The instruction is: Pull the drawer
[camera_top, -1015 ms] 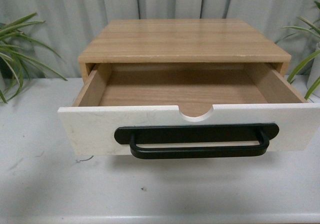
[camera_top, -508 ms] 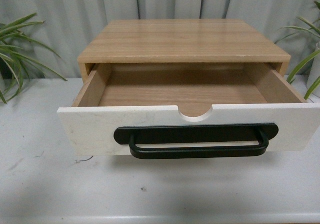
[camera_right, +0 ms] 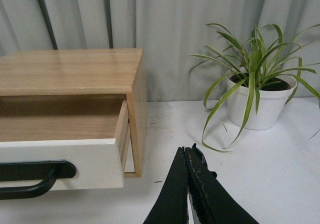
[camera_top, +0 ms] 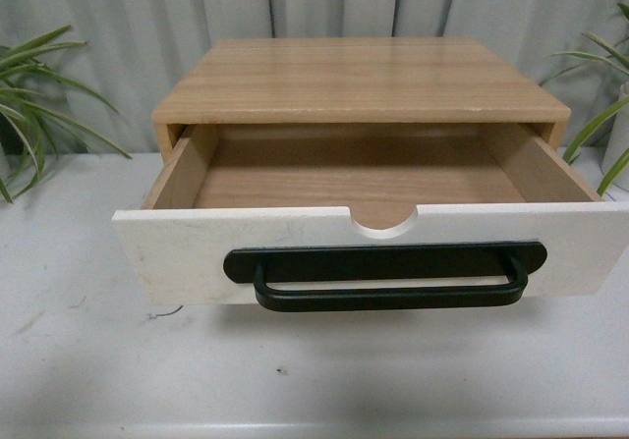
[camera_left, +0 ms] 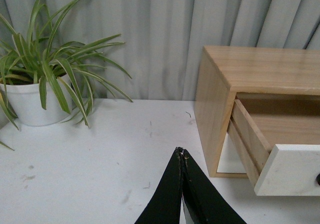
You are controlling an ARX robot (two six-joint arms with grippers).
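Nearest the robot, the drawer [camera_top: 383,247] stands pulled well out of its cabinet [camera_top: 362,81], its wide white front facing forward and hanging just above the white table [camera_top: 88,360]. The front is a flat, slightly scuffed white panel with a half-round notch [camera_top: 385,225] cut into the middle of its top edge. Below the notch runs a long black handle [camera_top: 386,274], a flat backing strip with a rounded bar looping out under it, spanning most of the panel's width. Behind the front, the drawer's sides and floor are light wood, and nothing lies inside it. The cabinet is a low box of the same light wood with a smooth grained top. Neither arm shows in the front view. In the left wrist view, the left gripper [camera_left: 181,156] has its black fingers pressed together over the table, apart from the cabinet's side. In the right wrist view, the right gripper [camera_right: 186,154] is likewise pressed together, off the drawer's corner. Farther back, a potted plant [camera_right: 257,91] sits on each side, before a grey curtain [camera_top: 295,2].
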